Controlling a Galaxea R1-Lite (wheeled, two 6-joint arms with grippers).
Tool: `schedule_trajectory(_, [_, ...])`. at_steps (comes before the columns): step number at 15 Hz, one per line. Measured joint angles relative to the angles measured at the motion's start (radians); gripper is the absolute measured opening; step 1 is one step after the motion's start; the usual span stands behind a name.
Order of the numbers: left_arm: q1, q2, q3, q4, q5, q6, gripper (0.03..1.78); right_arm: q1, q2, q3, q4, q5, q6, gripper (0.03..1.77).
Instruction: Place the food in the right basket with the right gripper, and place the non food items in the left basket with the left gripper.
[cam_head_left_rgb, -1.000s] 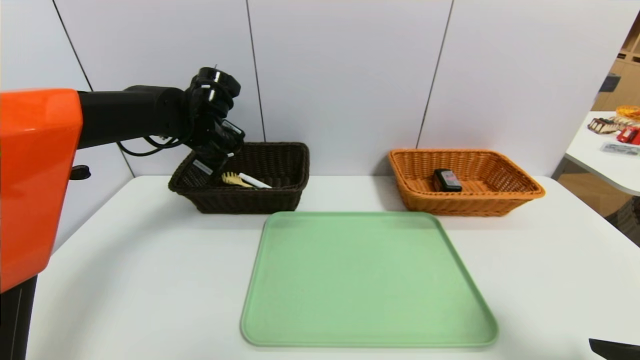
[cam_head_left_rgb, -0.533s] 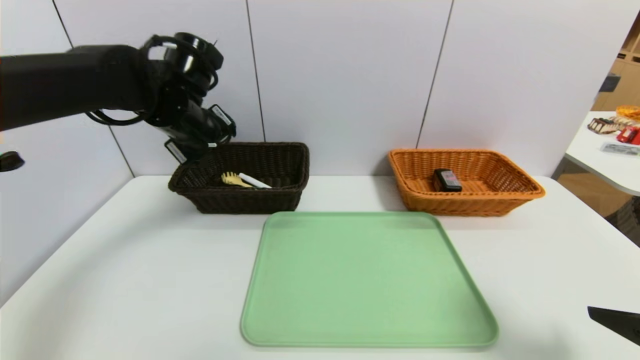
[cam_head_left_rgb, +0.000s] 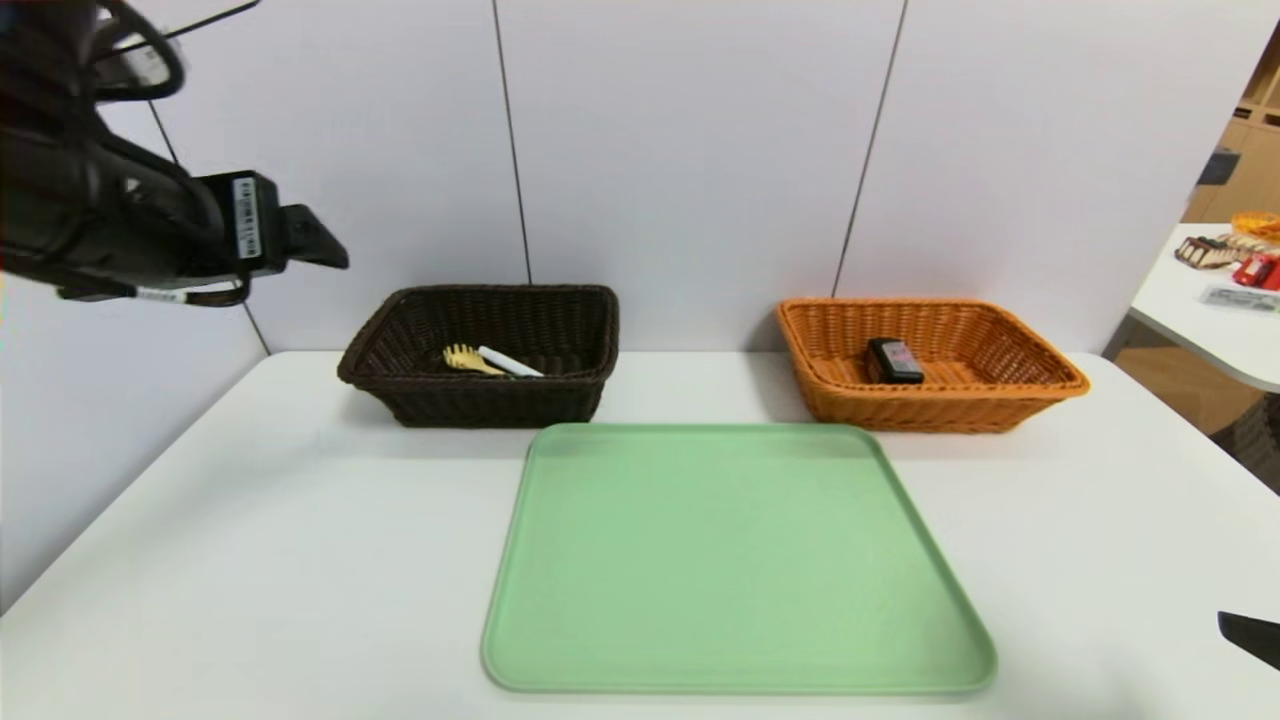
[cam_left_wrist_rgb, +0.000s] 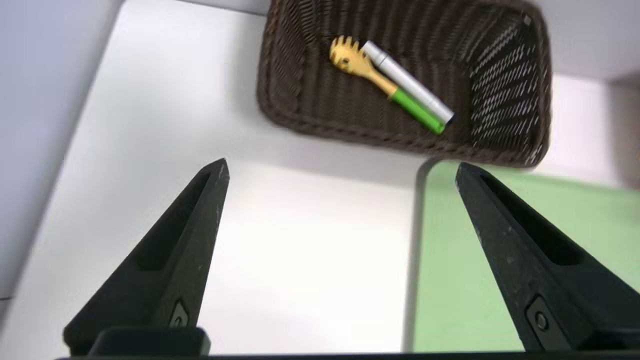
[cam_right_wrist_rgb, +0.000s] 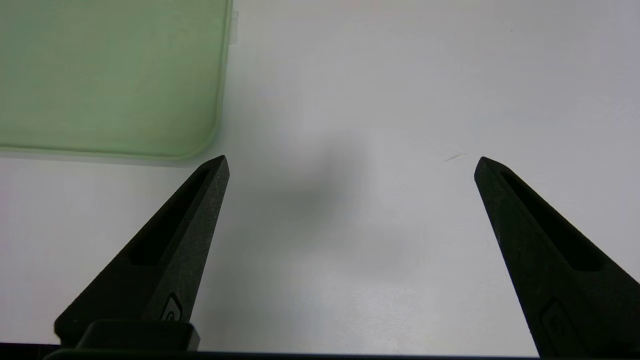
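Observation:
The dark brown left basket (cam_head_left_rgb: 420, 400) (cam_left_wrist_rgb: 500, 75) holds the yellow pasta spoon with a green handle (cam_head_left_rgb: 466, 358) (cam_left_wrist_rgb: 382, 84) and the white marker (cam_head_left_rgb: 508, 361) (cam_left_wrist_rgb: 407, 82) side by side. The black food carton (cam_head_left_rgb: 893, 361) lies in the orange right basket (cam_head_left_rgb: 1010, 400). My left gripper (cam_head_left_rgb: 300, 235) (cam_left_wrist_rgb: 341, 167) hangs open and empty, high at the upper left, back from the dark basket. My right gripper (cam_right_wrist_rgb: 351, 162) is open and empty over bare table; a corner of it (cam_head_left_rgb: 1250, 637) shows at the lower right.
A pale green tray (cam_head_left_rgb: 737, 560) (cam_left_wrist_rgb: 525, 260) (cam_right_wrist_rgb: 110, 75) lies bare in the middle of the white table (cam_head_left_rgb: 250, 560), in front of both baskets. A side table (cam_head_left_rgb: 1215, 310) with small objects stands at the far right. A grey panelled wall runs behind the baskets.
My left arm has risen out of the dark basket and drawn back up and to the left, leaving the spoon and marker inside. The right gripper's corner has slipped a little further out of view.

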Motion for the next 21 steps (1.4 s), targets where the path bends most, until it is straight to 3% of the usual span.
schedule_trajectory(4, [0.02,-0.243,0.244,-0.017,0.103,-0.019,1.65,-0.019,-0.051,0.016,-0.001,0.001,-0.003,1.7])
schedule_trajectory(6, [0.095,-0.341,0.326,-0.029,0.125,-0.027,1.66,-0.028,-0.081,0.027,0.003,0.002,-0.005,1.7])
schedule_trajectory(12, [0.343,-0.644,0.633,-0.204,0.125,-0.088,1.68,-0.04,-0.177,0.033,0.066,0.009,-0.008,1.7])
schedule_trajectory(16, [0.376,-0.867,0.826,-0.261,0.124,-0.094,1.69,-0.044,-0.26,0.05,0.063,0.013,-0.007,1.7])
schedule_trajectory(21, [0.381,-1.024,0.939,-0.309,0.099,-0.023,1.69,-0.052,-0.373,0.059,0.044,0.007,-0.004,1.7])
